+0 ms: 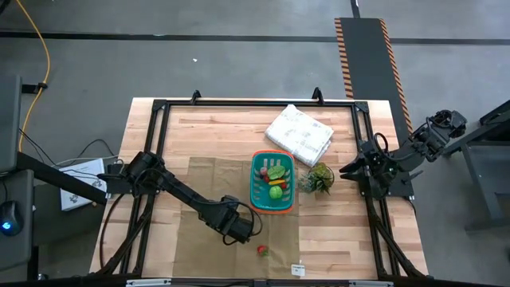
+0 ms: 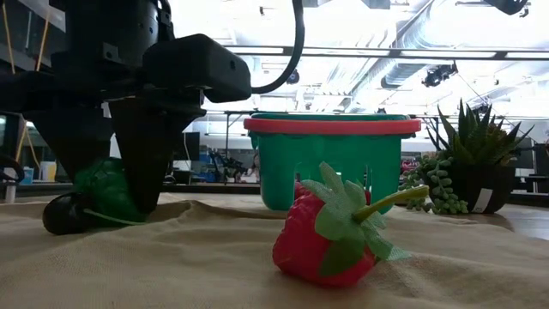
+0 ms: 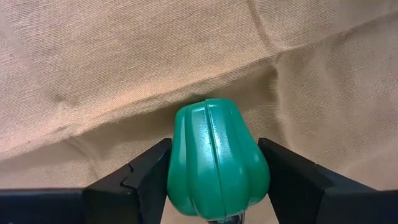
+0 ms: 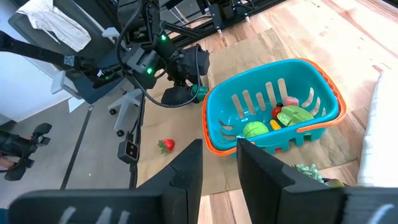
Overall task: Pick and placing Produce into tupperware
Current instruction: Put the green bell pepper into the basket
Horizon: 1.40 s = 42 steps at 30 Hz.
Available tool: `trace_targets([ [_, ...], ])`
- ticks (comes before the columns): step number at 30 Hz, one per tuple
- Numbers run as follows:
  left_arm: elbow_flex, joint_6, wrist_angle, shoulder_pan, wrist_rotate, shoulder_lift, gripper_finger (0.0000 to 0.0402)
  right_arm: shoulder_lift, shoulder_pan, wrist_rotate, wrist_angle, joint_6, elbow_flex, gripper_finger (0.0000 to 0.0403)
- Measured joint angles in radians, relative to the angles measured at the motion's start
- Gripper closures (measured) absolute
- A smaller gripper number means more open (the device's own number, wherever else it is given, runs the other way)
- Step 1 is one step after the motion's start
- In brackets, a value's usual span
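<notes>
Closing in on the green pepper (image 3: 214,155) with the left gripper (image 1: 247,233), one finger pressing each flank, the grip looking snug rather than loose. Keeping it low, right at the tan cloth (image 1: 207,175), pepper not yet clearly off the fabric. Gripping across the broad end and not along the length, probably to keep the rounded, glossy body from squirting out on the lift.

Aiming next at the teal basket (image 1: 254,183), sitting just beside the left gripper toward the middle of the tabletop (image 1: 223,131). Already carrying several pieces of produce (image 1: 276,179) inside, bunched in the middle, yet leaving bare floor along the walls for one more.

Needing height first: basket wall standing tall with a pink rim on top, so rising well clear before crossing over. Watching the strawberry (image 2: 330,236) too, lying loose on the cloth near the left gripper, away from the basket and clear of the direct path to it.

Waiting at the far side, the right gripper (image 4: 219,155), hanging near the tabletop's right edge with fingers only a narrow gap apart and holding nothing. Staying well apart from the basket, with the succulent plant (image 1: 319,179) between the two. Leaving the white cloth bundle (image 1: 299,131) beyond the basket, away from the pepper's way in.
</notes>
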Motion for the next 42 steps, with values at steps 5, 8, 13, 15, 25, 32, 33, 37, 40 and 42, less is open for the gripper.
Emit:
trace_targets([
  [5, 0.0, 0.0, -0.004, 0.0, 0.017, -0.005, 0.0186, 0.0, 0.0, 0.0, 0.0, 0.0, 0.0, 0.0314],
  [8, 0.005, 0.005, -0.011, 0.0, 0.024, -0.016, 0.0186, 0.0, 0.0, 0.0, 0.0, 0.0, 0.0, 0.0314],
  [13, 0.061, 0.054, -0.065, 0.0, 0.023, -0.019, 0.0186, 0.0, 0.0, 0.0, 0.0, -0.002, 0.0, 0.0314],
  [15, 0.094, 0.077, -0.087, 0.0, 0.022, -0.019, 0.0186, 0.0, 0.0, 0.0, 0.0, -0.004, 0.0, 0.0314],
  [25, 0.286, 0.171, -0.23, 0.0, -0.032, -0.019, 0.0186, 0.0, 0.0, 0.0, 0.0, -0.004, 0.0, 0.0314],
  [32, 0.404, 0.237, -0.248, 0.0, -0.136, -0.019, 0.0186, 0.0, 0.0, 0.0, 0.0, -0.002, 0.0, 0.0314],
  [33, 0.418, 0.25, -0.249, 0.0, -0.152, -0.019, 0.0186, 0.0, 0.0, 0.0, 0.0, -0.001, 0.0, 0.0314],
  [37, 0.461, 0.304, -0.246, 0.016, -0.187, -0.019, 0.0186, 0.0, 0.0, 0.0, 0.0, 0.003, 0.0, 0.0314],
  [40, 0.485, 0.366, -0.245, 0.041, -0.188, -0.019, 0.0186, 0.0, 0.0, 0.0, 0.002, 0.006, 0.0, 0.0314],
  [42, 0.498, 0.418, -0.241, 0.061, -0.19, -0.019, 0.0186, 0.0, 0.0, 0.001, 0.008, 0.017, 0.0, 0.0314],
])
